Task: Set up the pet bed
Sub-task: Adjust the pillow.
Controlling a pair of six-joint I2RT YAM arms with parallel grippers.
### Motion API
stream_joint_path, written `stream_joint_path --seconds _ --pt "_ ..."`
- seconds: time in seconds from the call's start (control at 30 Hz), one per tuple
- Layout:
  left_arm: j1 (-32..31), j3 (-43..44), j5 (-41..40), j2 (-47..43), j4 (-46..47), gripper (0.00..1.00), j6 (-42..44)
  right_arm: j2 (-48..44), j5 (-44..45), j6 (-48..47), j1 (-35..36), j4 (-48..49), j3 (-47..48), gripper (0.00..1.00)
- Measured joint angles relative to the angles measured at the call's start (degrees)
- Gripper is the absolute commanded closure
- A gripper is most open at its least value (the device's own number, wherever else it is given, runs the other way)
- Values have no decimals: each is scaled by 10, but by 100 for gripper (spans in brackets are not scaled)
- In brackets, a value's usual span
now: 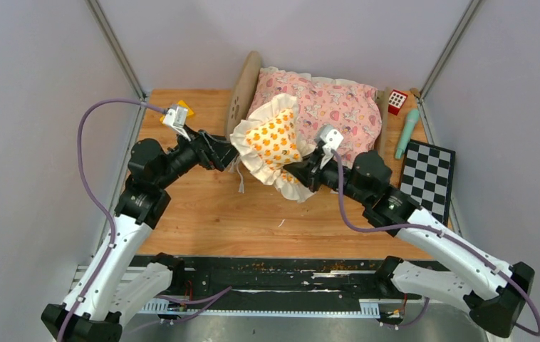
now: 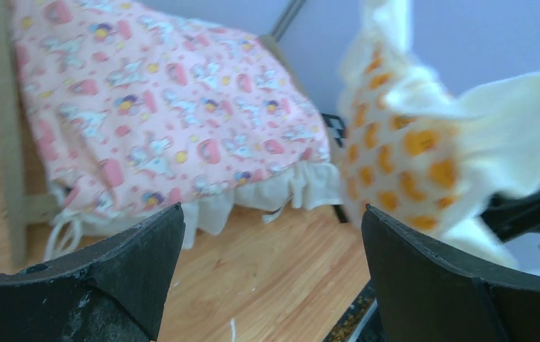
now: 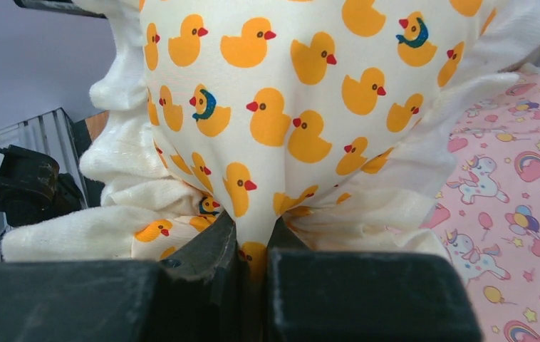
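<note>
On the left, the left gripper (image 1: 229,158) has its black fingers (image 2: 132,263) spread wide with nothing between them. It sits just beside the left frill of the cream, orange-duck-print frilled pillow (image 1: 274,142).

Beyond it, at the far edge of the light wooden table (image 1: 203,206), lies the small light-wood pet bed (image 1: 383,114). Its long axis runs left to right. The rounded headboard (image 1: 243,91) is at the left end and the foot at the right, and the pink unicorn-print ruffled quilt (image 1: 338,107) is spread over it.

The pillow stands raised on edge in front of the bed's head end. The right gripper (image 3: 251,246) pinches its duck-print body near the lower right edge, fingers pressed together on the cloth. The bed lies just past both grippers, neither touching it.

To the right of the bed are a small red block (image 1: 397,101), a teal stick-shaped tool (image 1: 407,133) and a black-and-white checkered board (image 1: 429,178).
</note>
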Motion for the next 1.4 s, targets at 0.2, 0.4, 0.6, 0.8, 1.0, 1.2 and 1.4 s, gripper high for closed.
stream_joint_path --seconds 0.2,0.4,0.6,0.8,1.0,1.2,1.4 --pt "-72 -4 0 -2 91 0 -31 56 110 -21 95 35 0 100" --pt "-85 -64 4 -31 176 0 -59 75 188 4 127 58 -2 100" --pt "-88 -97 7 -42 204 0 -71 57 241 54 130 80 -17 100" --pt "-89 -106 4 -60 228 0 -83 41 226 85 131 98 -26 100" --pt "-123 -106 1 -27 266 0 -101 72 194 86 164 105 -17 100" --pt "-151 -106 -16 3 260 39 -106 93 189 65 210 106 -9 84" --pt "-153 -103 -25 6 254 100 -100 40 178 49 219 98 -28 46"
